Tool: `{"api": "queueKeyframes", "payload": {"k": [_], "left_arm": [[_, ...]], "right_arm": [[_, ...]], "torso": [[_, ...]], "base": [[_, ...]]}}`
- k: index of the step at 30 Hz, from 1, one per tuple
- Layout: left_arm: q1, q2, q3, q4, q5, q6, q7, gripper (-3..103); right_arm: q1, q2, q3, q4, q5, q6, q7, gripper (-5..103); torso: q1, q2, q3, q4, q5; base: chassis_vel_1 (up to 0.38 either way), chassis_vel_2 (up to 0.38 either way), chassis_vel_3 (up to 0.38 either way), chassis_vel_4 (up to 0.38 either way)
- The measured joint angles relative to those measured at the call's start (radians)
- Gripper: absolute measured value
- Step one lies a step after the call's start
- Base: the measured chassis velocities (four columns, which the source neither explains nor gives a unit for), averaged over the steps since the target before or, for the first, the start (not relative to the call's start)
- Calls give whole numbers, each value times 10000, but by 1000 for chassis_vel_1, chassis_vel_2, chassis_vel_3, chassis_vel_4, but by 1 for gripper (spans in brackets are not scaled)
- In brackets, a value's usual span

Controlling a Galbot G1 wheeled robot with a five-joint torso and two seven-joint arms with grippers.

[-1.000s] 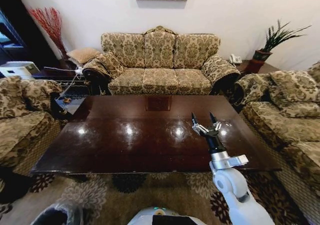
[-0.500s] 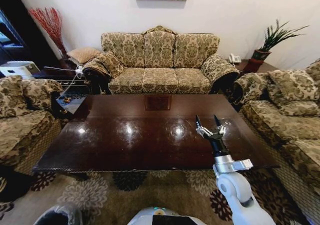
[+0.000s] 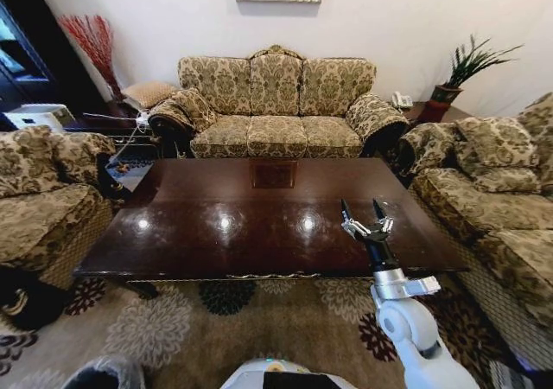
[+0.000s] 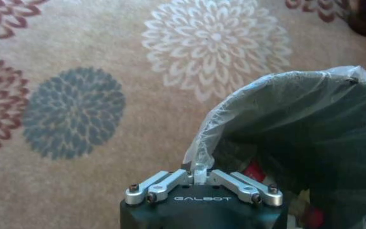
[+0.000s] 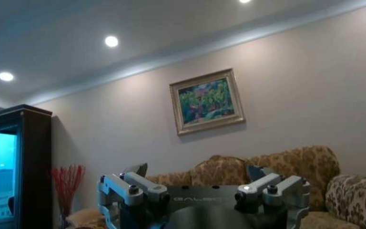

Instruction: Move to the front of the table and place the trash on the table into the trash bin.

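I see the table [image 3: 259, 225] in front of the robot, its dark glossy top bare between the sofa [image 3: 276, 104] and 2 armchairs. My right gripper [image 3: 366, 220] is raised over the table's near right part, pointing forward and slightly up, jaws spread wide and holding nothing. My left gripper [image 4: 201, 179] is pinched on the bag liner at the rim of the trash bin [image 4: 297, 143], which it holds over the flowered carpet [image 4: 81, 95] short of the table.
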Motion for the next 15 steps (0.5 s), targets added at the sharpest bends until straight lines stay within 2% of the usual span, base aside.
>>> {"api": "queueKeyframes", "payload": {"k": [1,2,3,6,9,10,11,13,15], "left_arm": [[32,-33,-9,-76,52,151,113,-2],[49,-46,-33,-99,165,326,138,2],[49,-46,-33,-99,165,326,138,2],[169,-90,-155,-202,285,862,286,18],[296,-134,-199,-258,338,1042,420,24],[388,-167,-238,-302,376,1156,486,34],[445,-188,-265,-336,392,1201,529,40],[522,-216,-303,-384,407,1230,591,40],[743,-291,-397,-551,463,1326,861,51]], "right_arm": [[-7,0,16,-11,6,9,0,100],[-25,5,34,-20,23,26,0,100],[-25,5,34,-20,23,26,0,100],[-95,42,63,-56,68,92,-1,100],[-144,56,83,-69,84,126,-1,100],[-189,61,94,-81,105,163,-1,100],[-213,62,100,-89,127,184,-2,100],[-230,62,101,-101,150,208,-5,100],[-240,71,102,-153,195,269,-21,100]], "torso": [[5,-1,1,-1,4],[8,-2,2,-3,14],[8,-2,2,-3,14],[7,-2,2,-6,7],[3,-1,1,-3,5],[0,-1,-1,-3,2],[0,-1,-1,-3,0],[1,-1,-1,-2,-1],[2,-1,0,-3,0]], "base": [[0,0,0,0],[0,0,0,0],[0,0,0,0],[0,0,0,0],[0,0,0,0],[0,0,0,0],[0,0,0,0],[0,0,0,0],[0,0,0,0]]}}
